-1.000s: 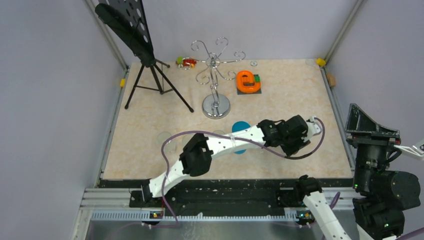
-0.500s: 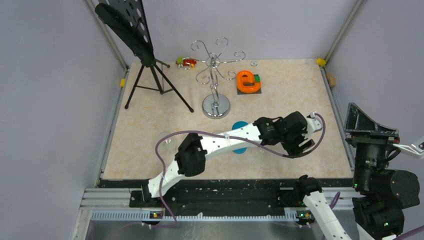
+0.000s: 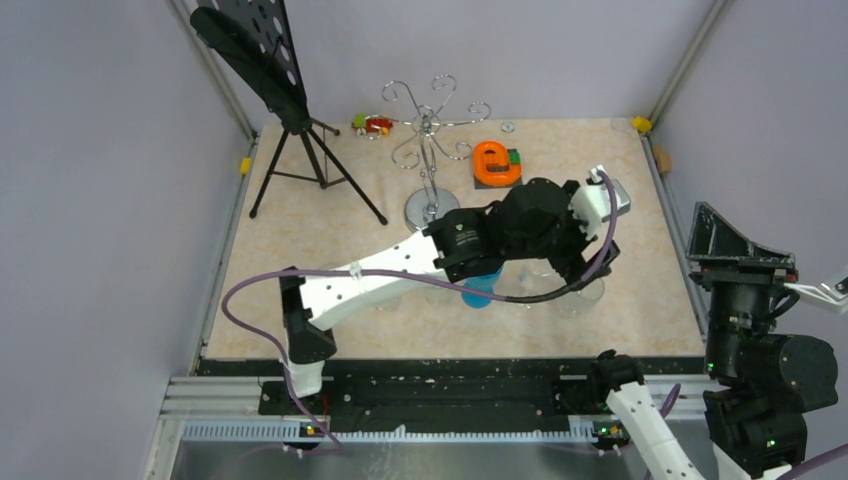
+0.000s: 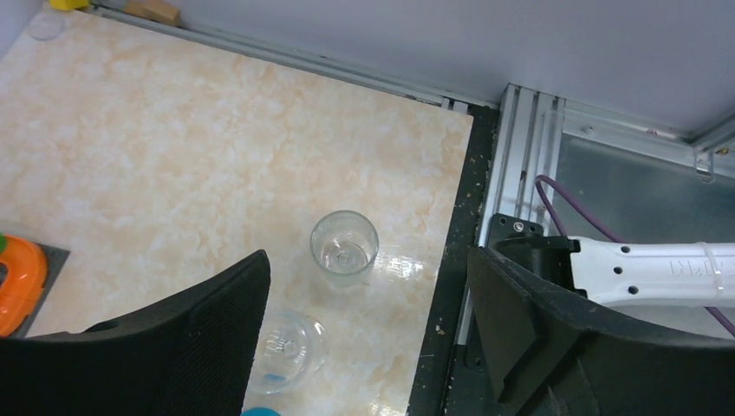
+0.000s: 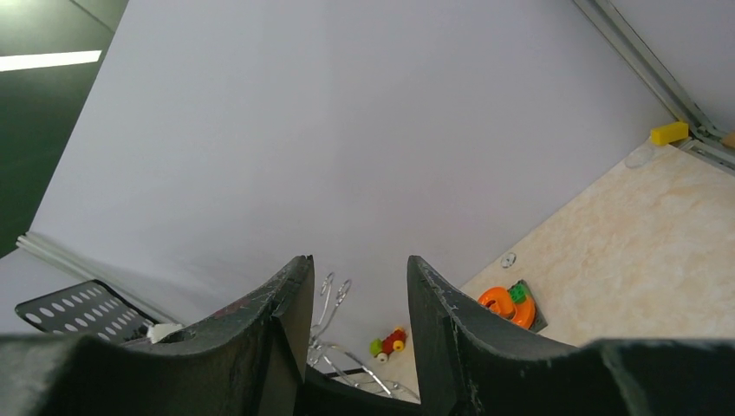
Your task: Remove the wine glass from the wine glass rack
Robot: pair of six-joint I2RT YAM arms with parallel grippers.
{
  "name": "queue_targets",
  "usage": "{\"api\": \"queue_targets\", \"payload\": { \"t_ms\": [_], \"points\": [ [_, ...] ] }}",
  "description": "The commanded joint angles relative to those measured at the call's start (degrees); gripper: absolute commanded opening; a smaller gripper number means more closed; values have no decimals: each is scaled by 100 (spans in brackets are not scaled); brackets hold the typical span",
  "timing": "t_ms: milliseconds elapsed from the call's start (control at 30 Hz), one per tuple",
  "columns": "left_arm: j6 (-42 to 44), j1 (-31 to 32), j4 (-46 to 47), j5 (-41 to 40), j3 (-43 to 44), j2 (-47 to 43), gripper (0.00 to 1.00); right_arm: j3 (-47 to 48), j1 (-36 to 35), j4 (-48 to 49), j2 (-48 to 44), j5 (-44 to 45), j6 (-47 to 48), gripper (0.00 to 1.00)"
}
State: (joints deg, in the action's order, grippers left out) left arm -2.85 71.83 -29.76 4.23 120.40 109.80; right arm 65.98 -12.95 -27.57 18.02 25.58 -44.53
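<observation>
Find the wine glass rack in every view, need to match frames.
Top external: wine glass rack stands far centre, just left of the orange toy.
Left wrist: not in it.
Right wrist: rack low centre, seen through the finger gap.
Shared landmark: orange toy, at the left edge in left wrist, lower right in right wrist.
</observation>
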Motion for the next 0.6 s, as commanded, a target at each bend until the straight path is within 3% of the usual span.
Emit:
{"api": "queue_targets", "payload": {
  "t_ms": [0, 200, 333, 567],
  "points": [
    [126, 24, 183, -750, -491, -689, 87, 44, 21, 247, 128, -103, 146, 45],
    [207, 15, 327, -2566, -1829, -2259, 89, -215, 14, 593, 222, -401, 622, 49],
    [48, 15, 356, -3546, -2900, -3394, 90, -414, 20, 839, 378, -707, 948, 60],
    [-246, 17, 827, -5165, -4634, -5609, 90, -517, 13, 1015, 619, -1199, 1519, 70]
  ]
}}
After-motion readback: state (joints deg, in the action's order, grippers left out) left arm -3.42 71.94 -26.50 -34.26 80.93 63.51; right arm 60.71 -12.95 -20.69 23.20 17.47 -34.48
